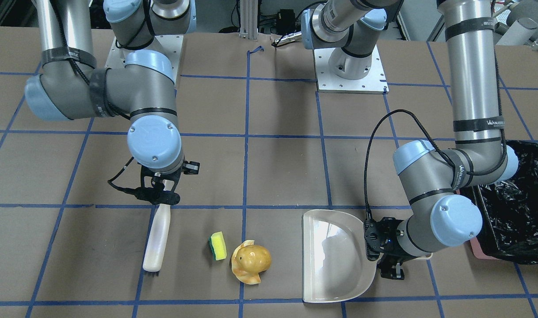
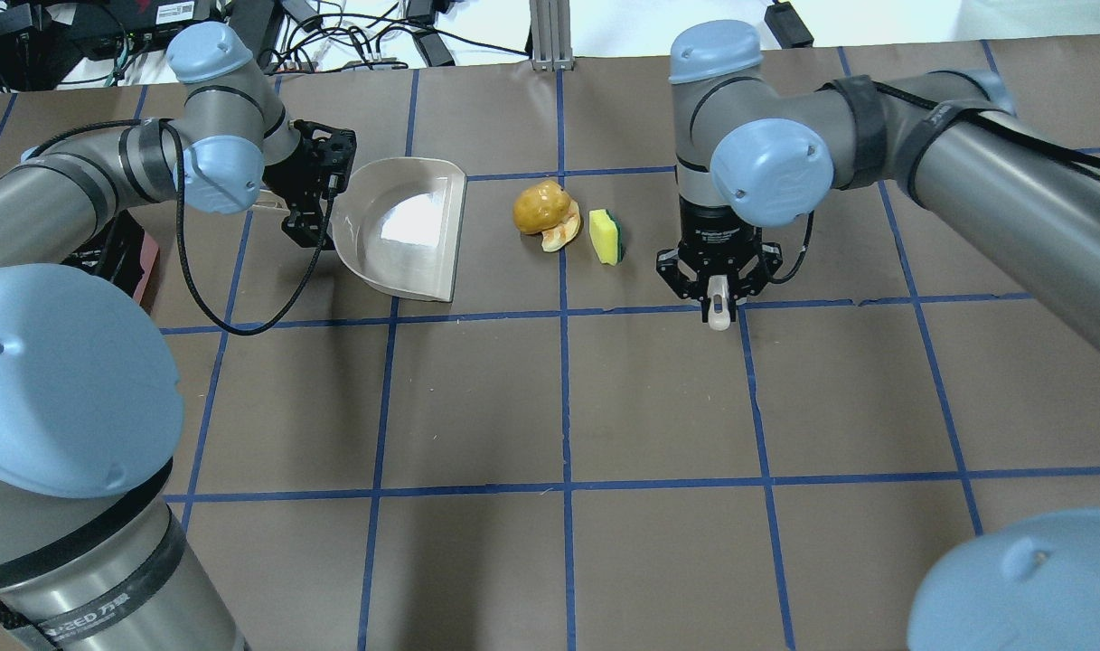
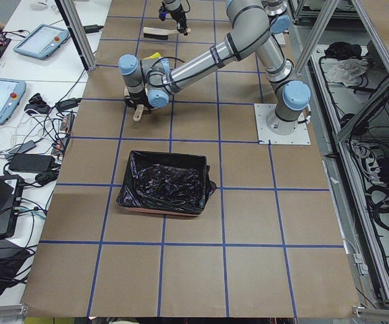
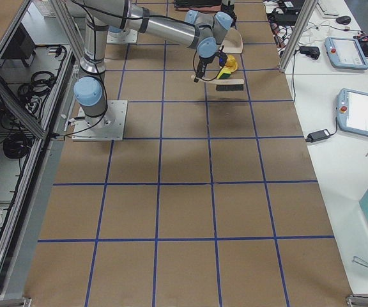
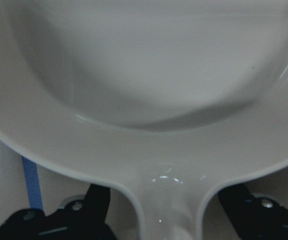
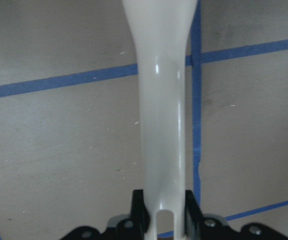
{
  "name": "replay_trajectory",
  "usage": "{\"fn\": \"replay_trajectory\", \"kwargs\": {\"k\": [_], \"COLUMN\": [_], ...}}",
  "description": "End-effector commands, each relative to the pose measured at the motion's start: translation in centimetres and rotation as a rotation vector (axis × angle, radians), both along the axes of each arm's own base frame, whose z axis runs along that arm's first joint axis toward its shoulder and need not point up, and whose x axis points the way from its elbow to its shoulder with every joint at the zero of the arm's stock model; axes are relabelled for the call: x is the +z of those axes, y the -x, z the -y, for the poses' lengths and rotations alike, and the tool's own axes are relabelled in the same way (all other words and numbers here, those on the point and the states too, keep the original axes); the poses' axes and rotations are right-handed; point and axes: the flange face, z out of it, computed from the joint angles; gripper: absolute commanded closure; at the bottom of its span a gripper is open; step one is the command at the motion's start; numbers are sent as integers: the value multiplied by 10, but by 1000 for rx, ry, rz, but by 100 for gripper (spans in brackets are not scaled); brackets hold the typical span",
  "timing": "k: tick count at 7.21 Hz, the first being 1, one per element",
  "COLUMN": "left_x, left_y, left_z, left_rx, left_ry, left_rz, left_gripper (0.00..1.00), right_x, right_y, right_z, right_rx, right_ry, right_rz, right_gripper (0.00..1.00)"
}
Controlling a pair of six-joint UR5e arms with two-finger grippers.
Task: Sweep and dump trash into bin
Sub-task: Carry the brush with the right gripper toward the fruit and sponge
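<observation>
The trash lies together on the table: a yellow and green sponge (image 1: 218, 245), a tan potato lump (image 1: 252, 258) and a golden croissant piece (image 1: 246, 277) under the lump. My left gripper (image 1: 390, 256) is closing on the handle of the beige dustpan (image 1: 335, 256), which lies flat with its open mouth toward the trash. My right gripper (image 1: 160, 192) is shut on the handle of the beige hand brush (image 1: 157, 238), on the far side of the sponge from the dustpan. The bin (image 1: 516, 198), pink with a black bag, stands beyond the left arm.
The brown table (image 2: 550, 407) carries a blue tape grid. The two arm bases (image 1: 350, 66) stand at the robot's edge. The bin also shows in the exterior left view (image 3: 167, 183), on the near side of the left arm.
</observation>
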Motion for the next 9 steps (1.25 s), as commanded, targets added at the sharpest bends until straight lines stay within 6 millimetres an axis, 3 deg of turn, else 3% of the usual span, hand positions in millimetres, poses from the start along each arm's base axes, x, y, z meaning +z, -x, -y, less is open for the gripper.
{"fn": "replay_trajectory", "kwargs": {"k": [1, 3, 6, 9], "left_x": [1, 1, 3, 3], "left_y": [3, 3, 3, 1], "left_z": [-1, 0, 1, 1], "left_rx": [0, 0, 13, 34], "left_ry": [-5, -4, -1, -4], "left_rz": [-6, -10, -6, 7], "left_gripper": [78, 87, 88, 89], "right_x": [-4, -11, -13, -28], "right_y": [-35, -48, -59, -105], "right_z": [-7, -4, -1, 13], "right_rx": [-25, -93, -127, -115], "right_ry": [-6, -26, -23, -14], "right_rz": [28, 95, 96, 78], "right_gripper": [90, 93, 93, 93]}}
